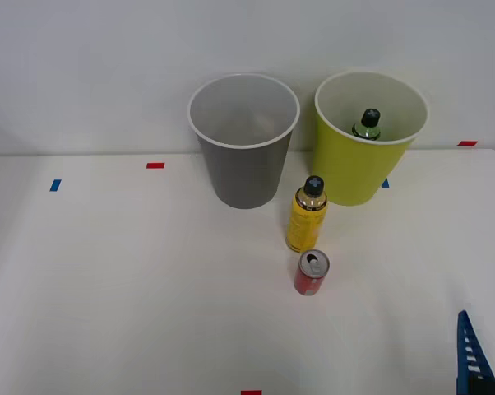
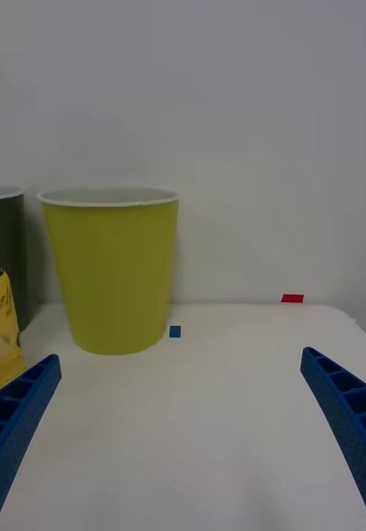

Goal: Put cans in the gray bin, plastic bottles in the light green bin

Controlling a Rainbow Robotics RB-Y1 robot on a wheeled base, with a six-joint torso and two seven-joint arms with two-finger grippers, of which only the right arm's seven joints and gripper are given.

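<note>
On the white surface (image 1: 108,271) two tall tapered wastebaskets stand side by side against the pale wall. The gray bin (image 1: 244,156) is on the left in the front view and the light green bin (image 1: 364,160) is on the right, with a narrow gap between them. A dark green bottle (image 1: 367,124) with a black cap stands inside the light green bin, its top showing below the rim. What lies at the bottom of the gray bin cannot be told.

In front of the gap between the bins stands the yellow bottle (image 1: 307,216), upright, black screw cap on top. Just in front of it, nearer the robot, stands the red can (image 1: 312,273), shorter, upright, its silver pull-tab top facing up. The two are close together but whether they touch cannot be told.

The right gripper (image 2: 181,415) hangs well above the surface at the near right corner, well apart from the bottle and can. Its jaws are spread wide, with nothing between them; one blue ribbed finger (image 1: 472,355) shows at the bottom right of the front view. From the wrist view the light green bin stands ahead, the yellow bottle's label at the edge beside one finger.

Small red tape marks (image 1: 155,165) and blue tape marks (image 1: 55,185) are stuck on the surface around the bins.
</note>
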